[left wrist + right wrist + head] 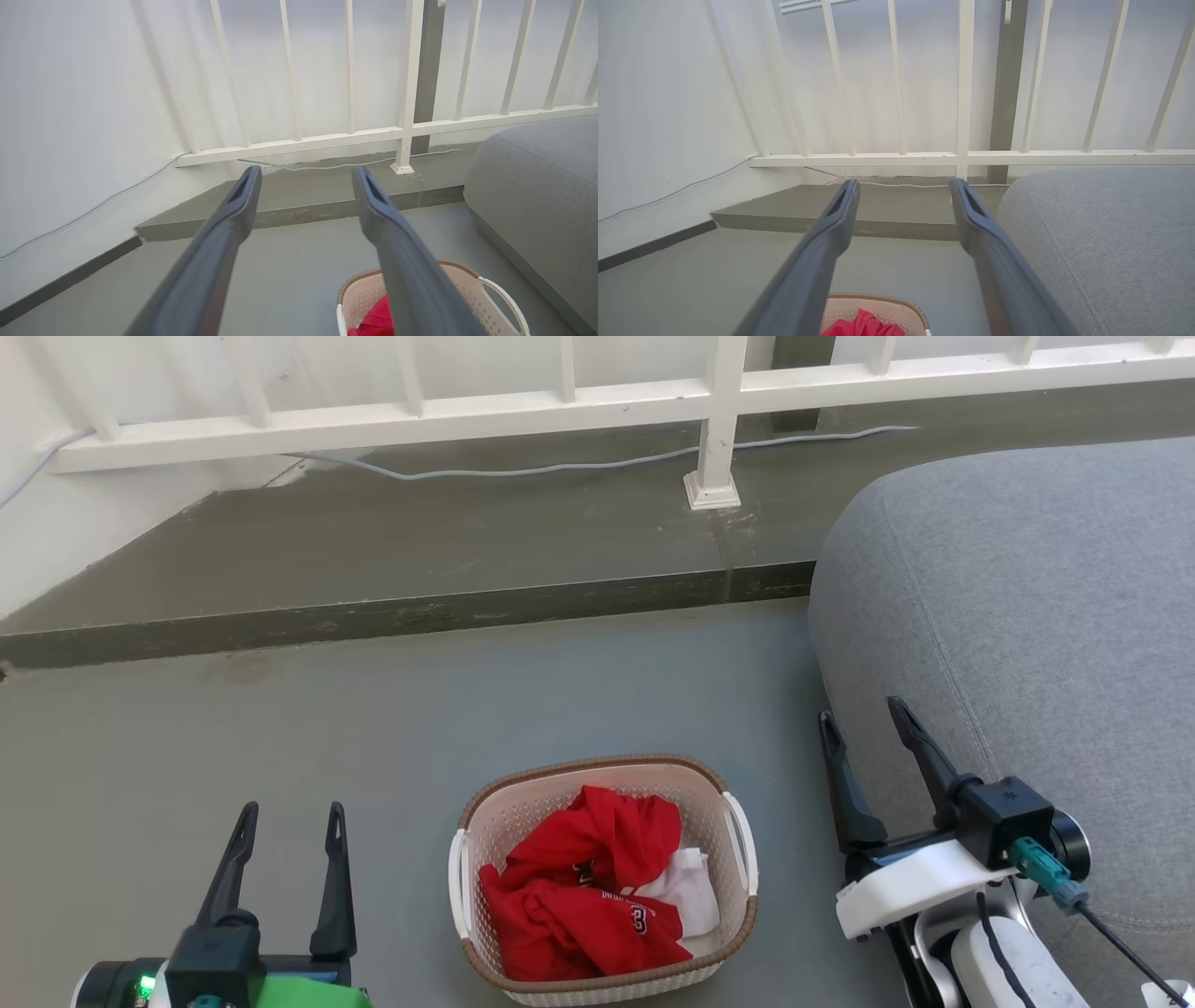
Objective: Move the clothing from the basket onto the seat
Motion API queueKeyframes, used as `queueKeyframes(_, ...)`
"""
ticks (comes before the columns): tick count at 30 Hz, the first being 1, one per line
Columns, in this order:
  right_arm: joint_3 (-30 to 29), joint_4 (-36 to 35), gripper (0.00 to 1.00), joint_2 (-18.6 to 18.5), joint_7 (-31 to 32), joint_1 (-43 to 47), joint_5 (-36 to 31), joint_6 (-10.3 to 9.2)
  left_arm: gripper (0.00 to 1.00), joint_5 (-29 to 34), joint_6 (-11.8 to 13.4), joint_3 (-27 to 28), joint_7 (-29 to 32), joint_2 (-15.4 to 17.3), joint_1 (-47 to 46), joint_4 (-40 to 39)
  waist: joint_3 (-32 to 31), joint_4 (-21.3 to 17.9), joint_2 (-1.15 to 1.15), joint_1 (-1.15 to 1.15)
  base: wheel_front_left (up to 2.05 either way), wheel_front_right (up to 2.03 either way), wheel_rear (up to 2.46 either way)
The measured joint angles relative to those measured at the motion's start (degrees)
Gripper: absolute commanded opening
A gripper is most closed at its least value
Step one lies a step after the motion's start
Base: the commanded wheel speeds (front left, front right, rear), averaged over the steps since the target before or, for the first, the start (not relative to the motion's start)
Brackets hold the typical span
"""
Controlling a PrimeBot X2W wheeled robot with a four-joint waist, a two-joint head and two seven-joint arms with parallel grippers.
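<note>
Nothing is picked up yet, so this is the opening step: the reach for the clothing. The left gripper [293, 810] stands wide with nothing between its fingers, and the right gripper [862, 714] is just as wide and bare. The basket [597, 767] sits on the floor between them, to the right of the left gripper and to the left of the right one. The clothing [583, 887] lies bunched inside it, red with a white piece on the side nearer the right gripper. The seat [1027, 616] rises just beside the right gripper, on the side away from the basket, with no garment on it.

Next, I judge, one gripper must come over the basket, tip its fingers down and sink into the heap. The right one seems better placed, being next to the seat. The fabric is soft and tangled — a pinch on a raised fold may lift one piece or drag both, and the light basket might rise with it.
</note>
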Motion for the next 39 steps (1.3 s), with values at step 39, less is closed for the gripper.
queueKeyframes(39, -5.5, -4.2, 1.00, 0.1, 0.0, -3.6, 0.4, -0.33, 1.00, 0.4, -1.3, 0.7, 0.0, 0.1, -3.2, 0.5, 9.8, -0.7, 0.00, 0.00, 0.00, 0.00, 0.00)
